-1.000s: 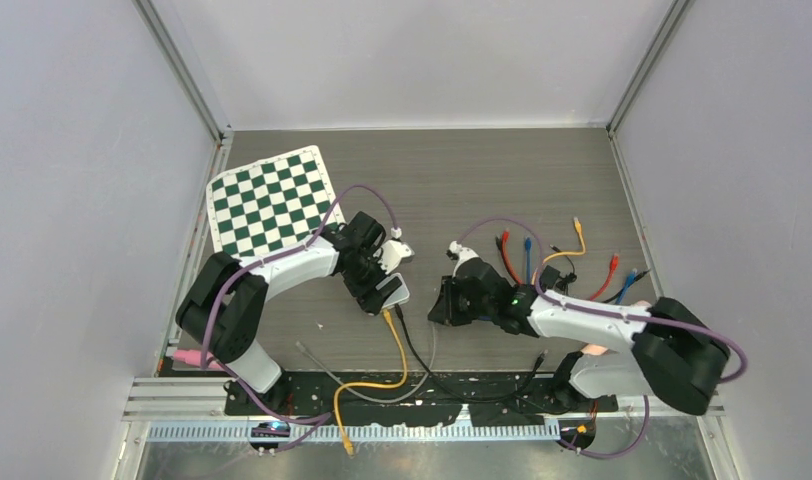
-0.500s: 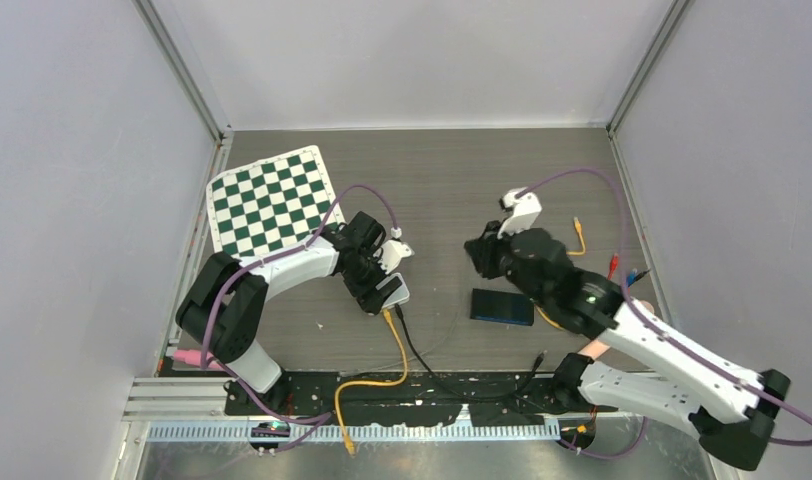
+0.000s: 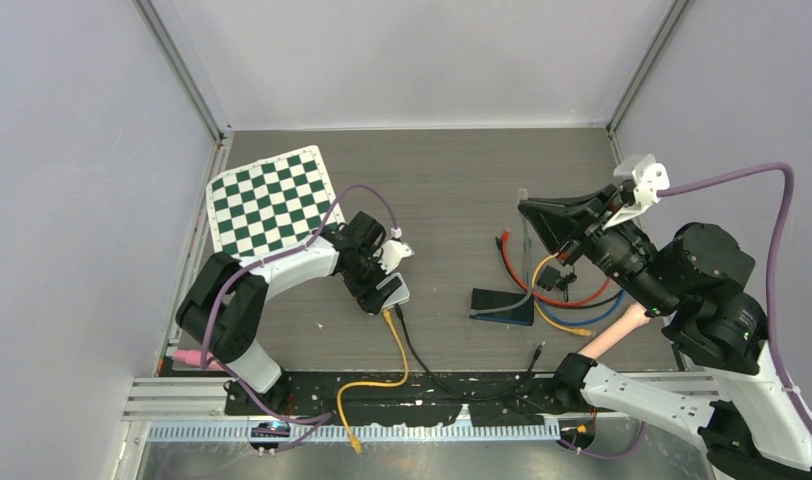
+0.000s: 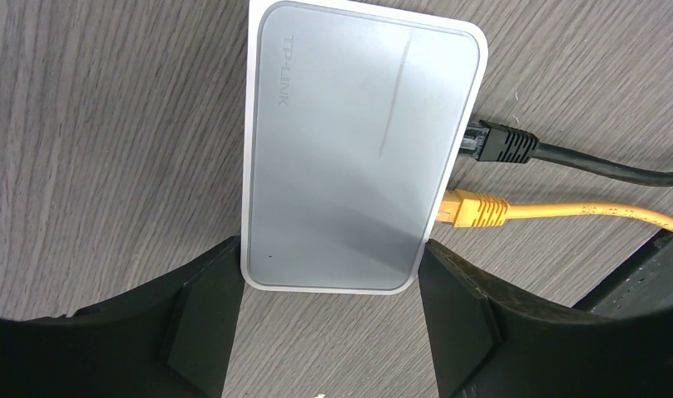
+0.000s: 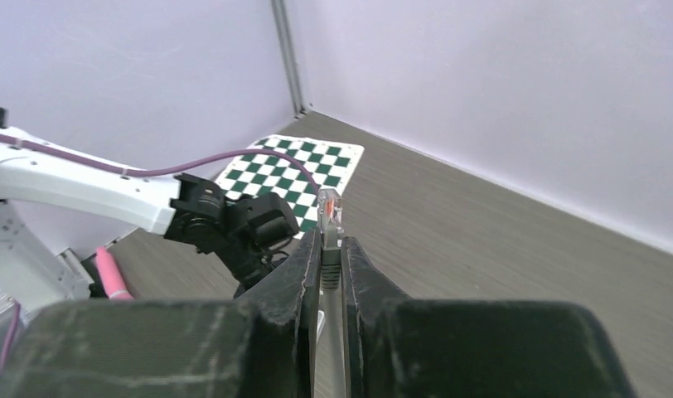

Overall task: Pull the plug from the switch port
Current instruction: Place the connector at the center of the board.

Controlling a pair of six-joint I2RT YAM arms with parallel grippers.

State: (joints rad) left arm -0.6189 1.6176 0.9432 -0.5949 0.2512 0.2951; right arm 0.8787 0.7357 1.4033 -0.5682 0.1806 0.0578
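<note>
Right wrist view: handle clear plug [image 5: 329, 209], pinched below its head in right jaws, as light, brittle-latched; brace slick, light switch [image 4: 350, 149] clamped in left jaws.

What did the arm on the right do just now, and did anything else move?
The right arm's fingers, shut on the clear plug of the grey cable, swung up and off to the right, lifting that end high. That uncovered the dark box they had been over. The left fingers stayed clamped on the TP-Link switch, with the black plug and yellow plug still in it.
</note>
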